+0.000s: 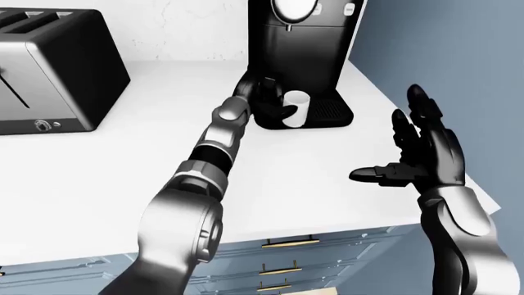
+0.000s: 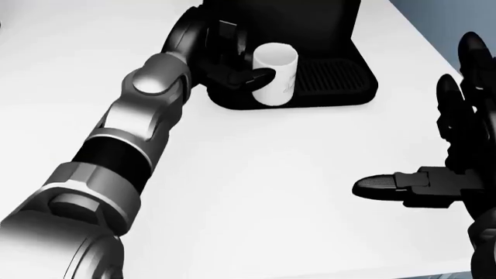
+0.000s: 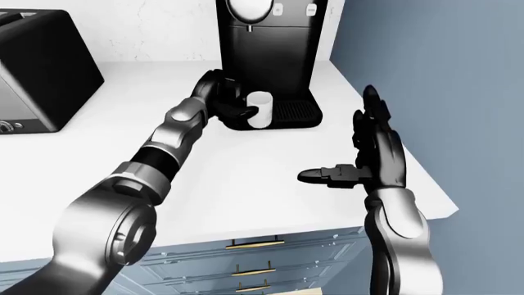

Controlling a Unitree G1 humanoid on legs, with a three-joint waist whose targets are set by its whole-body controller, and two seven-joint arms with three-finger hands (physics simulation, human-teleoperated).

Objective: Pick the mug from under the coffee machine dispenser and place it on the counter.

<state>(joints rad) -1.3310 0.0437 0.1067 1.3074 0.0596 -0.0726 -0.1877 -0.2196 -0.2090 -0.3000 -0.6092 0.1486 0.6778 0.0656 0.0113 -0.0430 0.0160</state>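
The white mug (image 2: 277,75) stands upright at the left part of the black coffee machine's (image 1: 299,49) drip tray (image 2: 335,77), clear of the dispenser. Its handle is out of sight. My left hand (image 2: 246,74) is shut on the mug from the left, one dark finger lying across its side; the remaining fingers are hidden behind the mug. Whether the mug rests on the tray or hangs just above it is unclear. My right hand (image 2: 423,183) hovers open over the white counter (image 2: 271,174) at the right, thumb pointing left, apart from everything.
A black toaster (image 1: 49,74) stands on the counter at the left in the left-eye view. The counter's edge (image 1: 483,203) runs close under my right hand, beside a blue wall (image 1: 459,55). Blue drawers (image 3: 254,270) lie below.
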